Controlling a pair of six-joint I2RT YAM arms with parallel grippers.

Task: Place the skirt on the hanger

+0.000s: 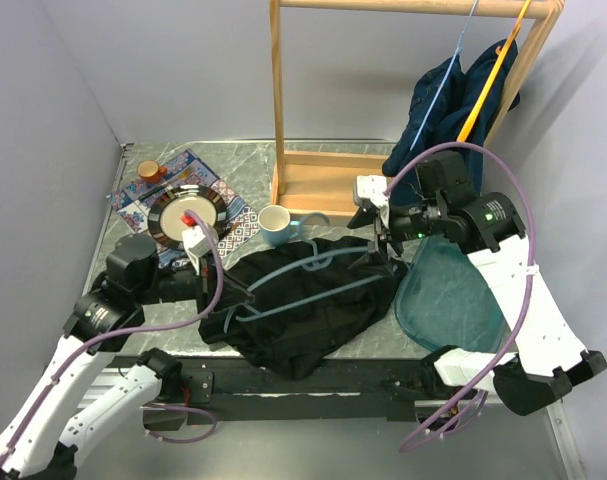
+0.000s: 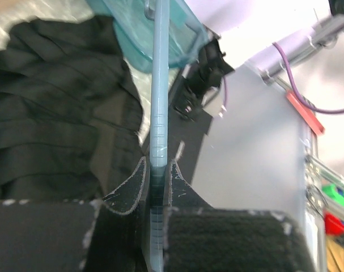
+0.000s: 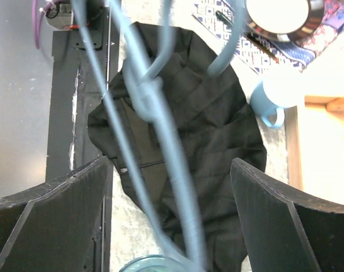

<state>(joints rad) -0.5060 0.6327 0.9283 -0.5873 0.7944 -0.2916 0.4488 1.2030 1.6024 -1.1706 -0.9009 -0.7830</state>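
Left gripper [image 2: 157, 170] is clenching the pale-blue hanger [image 2: 159, 85]; right gripper [image 3: 170, 164] is hovering released above it. Black skirt [image 1: 313, 310] is lying crumpled beneath the hanger on the grey marbled table [image 1: 245, 160], pale walls [image 1: 183, 60] closing it in. Blue mug [image 1: 275, 225], wooden rack [image 1: 323, 170] and teal tub [image 1: 448, 295] are standing just beside the skirt.

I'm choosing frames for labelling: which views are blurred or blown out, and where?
Top external: evenly lit and sharp, though the skirt shows few folds. Left wrist: the hanger clamped in the jaws is clear, but the upper right is blown out white. Right wrist: the hanger near the lens is soft and smeared, the skirt behind it sharp, the mug washed out.
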